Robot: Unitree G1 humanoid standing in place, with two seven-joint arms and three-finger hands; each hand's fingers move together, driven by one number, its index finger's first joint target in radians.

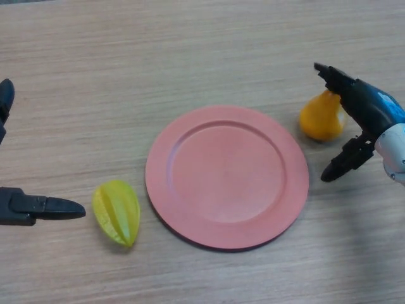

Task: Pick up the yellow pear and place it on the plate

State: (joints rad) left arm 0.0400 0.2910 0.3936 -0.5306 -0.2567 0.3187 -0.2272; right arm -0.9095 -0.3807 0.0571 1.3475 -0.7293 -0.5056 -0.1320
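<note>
The yellow pear (320, 120) stands on the wooden table just right of the pink plate (183, 190). My right hand (362, 107) is right beside it, on its right side. Its fingers reach straight over the pear's top and back, while the thumb (345, 161) points down in front, apart from the fruit. The hand is open around the pear but starting to close on it. The plate lies empty in the middle of the table. My left hand (38, 208) rests open at the left edge, idle.
A yellow-green starfruit (117, 211) lies on the table left of the plate, close to my left hand's fingertip.
</note>
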